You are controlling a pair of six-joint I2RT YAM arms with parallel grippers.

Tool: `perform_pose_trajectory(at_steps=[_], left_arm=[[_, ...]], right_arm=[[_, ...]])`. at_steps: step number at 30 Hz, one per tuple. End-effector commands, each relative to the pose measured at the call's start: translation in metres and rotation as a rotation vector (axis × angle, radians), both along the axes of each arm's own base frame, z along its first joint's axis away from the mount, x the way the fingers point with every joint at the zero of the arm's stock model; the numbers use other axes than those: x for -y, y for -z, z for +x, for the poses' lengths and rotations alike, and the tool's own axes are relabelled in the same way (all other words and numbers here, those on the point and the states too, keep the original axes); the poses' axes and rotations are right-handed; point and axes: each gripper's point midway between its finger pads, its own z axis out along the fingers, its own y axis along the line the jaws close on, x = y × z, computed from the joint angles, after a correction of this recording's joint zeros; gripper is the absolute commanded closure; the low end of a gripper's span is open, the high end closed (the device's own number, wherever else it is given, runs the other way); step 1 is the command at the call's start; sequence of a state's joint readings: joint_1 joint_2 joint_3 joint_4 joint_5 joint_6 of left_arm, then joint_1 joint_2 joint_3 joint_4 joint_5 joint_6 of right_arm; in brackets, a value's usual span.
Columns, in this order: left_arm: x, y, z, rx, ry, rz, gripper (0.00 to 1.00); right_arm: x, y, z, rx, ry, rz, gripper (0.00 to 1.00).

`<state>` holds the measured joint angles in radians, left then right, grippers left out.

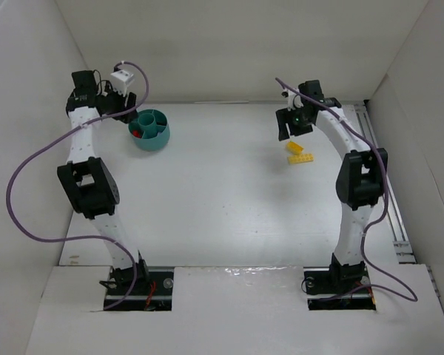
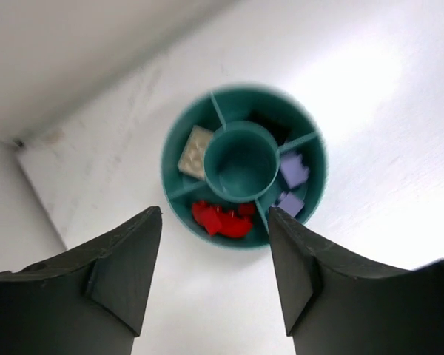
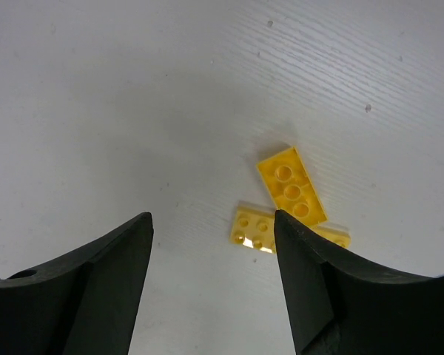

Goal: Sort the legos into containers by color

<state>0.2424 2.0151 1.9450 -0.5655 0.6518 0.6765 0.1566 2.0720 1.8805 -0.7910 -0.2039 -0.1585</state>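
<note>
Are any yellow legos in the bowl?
No, the bowl holds red legos, purple legos, a white piece and a dark piece, nothing yellow.

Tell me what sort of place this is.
Probably a lab test cell: a white table boxed in by plain panels, a left arm and right arm bolted at its edge, a teal bowl and yellow bricks as props.

Left arm (image 1: pixel 96 188): white links, black joint housings.
Right arm (image 1: pixel 359 185): same build, white links and black joints.
Left cable (image 1: pixel 9 194): purple, one wide loop off the arm.
Right cable (image 1: pixel 391 279): purple, same kind.
Left gripper (image 2: pixel 215 214): two dark matt fingers (image 2: pixel 118 274), wedge-shaped.
Right gripper (image 3: pixel 212 216): matching dark fingers (image 3: pixel 96 288).
Wrist box (image 1: pixel 123 77): white, on the left wrist.
Bases (image 1: pixel 137 285): black blocks.
</note>
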Motion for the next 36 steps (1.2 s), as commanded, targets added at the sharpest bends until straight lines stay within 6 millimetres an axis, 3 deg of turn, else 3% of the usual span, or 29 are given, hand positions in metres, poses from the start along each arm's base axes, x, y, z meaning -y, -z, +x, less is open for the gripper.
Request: perform_pose_trajectory(at_steps=[1, 6, 8, 12, 21, 31, 36], left_arm=[[0.043, -0.109, -0.011, 0.263, 0.094, -0.037, 0.43], [0.068, -0.131, -0.027, 0.295, 0.142, -0.1, 0.41], [0.07, -0.128, -0.029, 0.282, 0.149, -0.117, 0.39], [0.075, -0.128, -0.033, 0.278, 0.166, -0.139, 0.38], [0.08, -0.123, -0.034, 0.267, 0.174, -0.143, 0.37], [0.082, -0.113, -0.031, 0.25, 0.188, -0.158, 0.35], [0.082, -0.115, -0.03, 0.254, 0.185, -0.162, 0.34]], right_arm=[[0.008, 0.013, 0.012, -0.01, 0.015, -0.104, 0.28], [0.026, 0.021, 0.028, 0.028, 0.016, -0.194, 0.26], [0.043, 0.028, 0.034, 0.022, 0.042, -0.225, 0.24], [0.056, 0.034, 0.04, 0.011, 0.06, -0.239, 0.23], [0.058, 0.06, 0.024, -0.088, -0.015, -0.273, 0.24], [0.047, 0.069, 0.005, -0.151, -0.074, -0.219, 0.24], [0.05, 0.084, -0.002, -0.199, -0.084, -0.236, 0.35]])
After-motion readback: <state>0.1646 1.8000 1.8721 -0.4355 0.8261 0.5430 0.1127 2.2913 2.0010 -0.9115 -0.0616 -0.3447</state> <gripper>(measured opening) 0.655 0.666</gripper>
